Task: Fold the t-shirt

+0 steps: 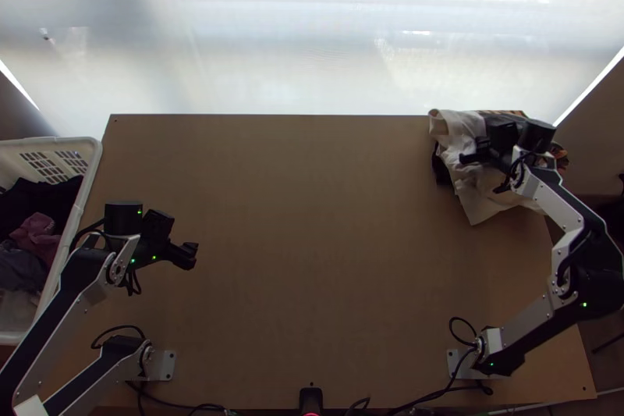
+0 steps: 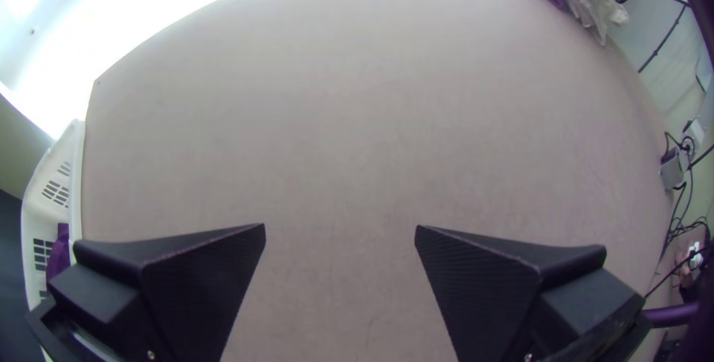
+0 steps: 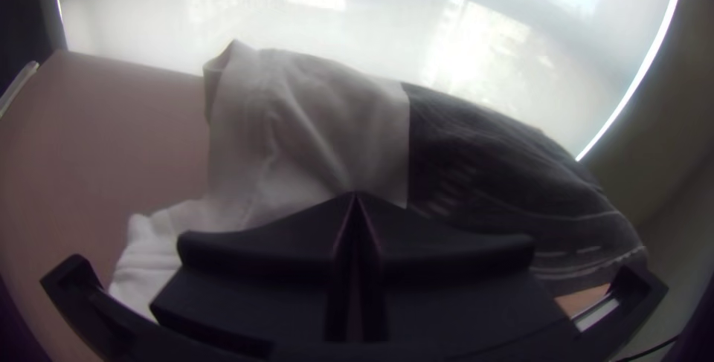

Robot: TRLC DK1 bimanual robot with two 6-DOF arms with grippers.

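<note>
1. White t-shirt (image 1: pixel 480 201): at the far right corner of the table (image 1: pixel 312 260), rumpled, not spread; one flap hangs toward the near edge. Dark cloth (image 3: pixel 483 161) adjoins it along a straight line; whether part of the same garment, cannot tell.

2. Right gripper (image 3: pixel 356 195): narrow, fingertips together, over the white cloth. No fabric visible between the tips; contact with the cloth cannot be confirmed.

3. Left gripper (image 2: pixel 340 228): wide, nothing between its fingers, above the wood toward the left edge.

4. Placement, inferred: the corner probably serves as a set-aside spot, keeping the cloth off the middle, where a shirt could be spread. Whether it is a finished pile or a waiting one is uncertain. The left gripper's position, near the basket, would suit fetching from it.

5. Container: white plastic basket (image 1: pixel 93 158), slotted walls, beside the left edge. Contents: dark clothing (image 1: pixel 39 196), a dusty-pink piece (image 1: pixel 37 235) and a greyish piece (image 1: pixel 22 266), all bunched.

6. Judgement: if the shirt is unfolded, next needed is a pull toward the middle. Risk: dragging the dark cloth along.
</note>
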